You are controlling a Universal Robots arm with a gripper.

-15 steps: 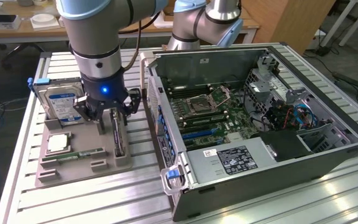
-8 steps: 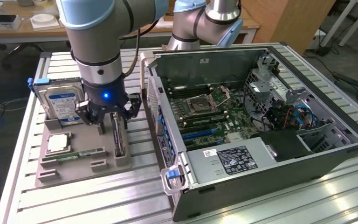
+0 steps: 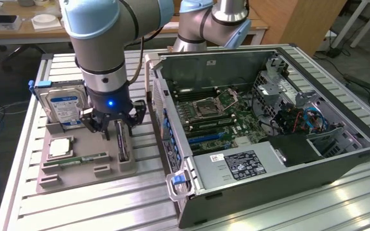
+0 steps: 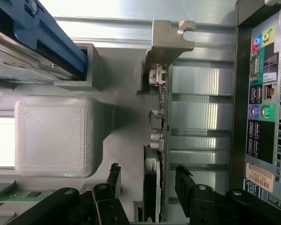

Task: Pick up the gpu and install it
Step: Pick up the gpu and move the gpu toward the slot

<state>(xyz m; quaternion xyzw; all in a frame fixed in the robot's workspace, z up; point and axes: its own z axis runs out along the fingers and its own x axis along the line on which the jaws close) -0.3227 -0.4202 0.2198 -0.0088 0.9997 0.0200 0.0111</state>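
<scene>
The arm (image 3: 101,43) is built of thick round tubes in matte silver-grey, each joint closed by a smooth pale blue cap (image 3: 85,17). Farther back, more of the same grey tubing shows with another blue-capped joint (image 3: 236,29). A thin dark band rings the lowest grey section, and below it sits a black cylindrical wrist unit (image 3: 110,98) with a small blue light (image 3: 111,102) glowing on its face. A black cable (image 3: 137,53) runs down beside the tubing. The jaws are black throughout: flat linkage bars joined by round silvery pivot pins (image 4: 100,187), ending in slim, slightly glossy fingers (image 4: 114,176) with narrow tips.
</scene>
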